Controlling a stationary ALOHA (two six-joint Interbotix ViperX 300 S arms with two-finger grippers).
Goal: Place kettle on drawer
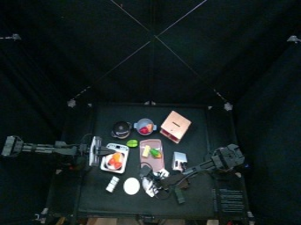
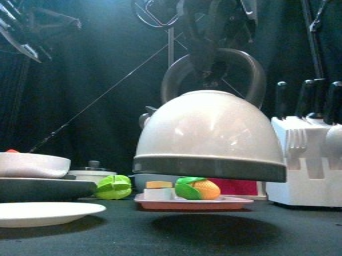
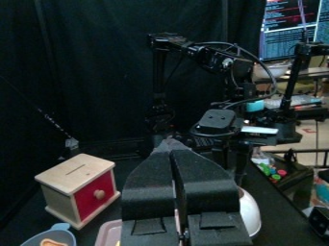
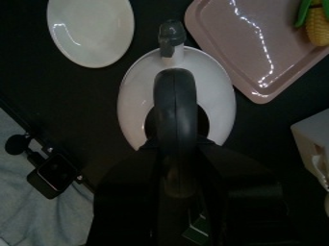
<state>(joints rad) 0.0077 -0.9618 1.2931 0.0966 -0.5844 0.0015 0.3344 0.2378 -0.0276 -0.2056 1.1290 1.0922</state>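
The right hand (image 4: 171, 144) pinches the kettle (image 4: 178, 91) by its handle above the counter (image 2: 267, 232), while the left hand (image 3: 180, 192) rests pressed together.

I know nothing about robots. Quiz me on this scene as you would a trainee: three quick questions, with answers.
1. True or false: the kettle is standing on the table.
2. Which one grips the kettle's handle? A) the left tool B) the right tool C) neither
3. Short answer: is the kettle on the drawer yet?

Key:
1. False. It hangs in the air, clear of the table.
2. B.
3. No.
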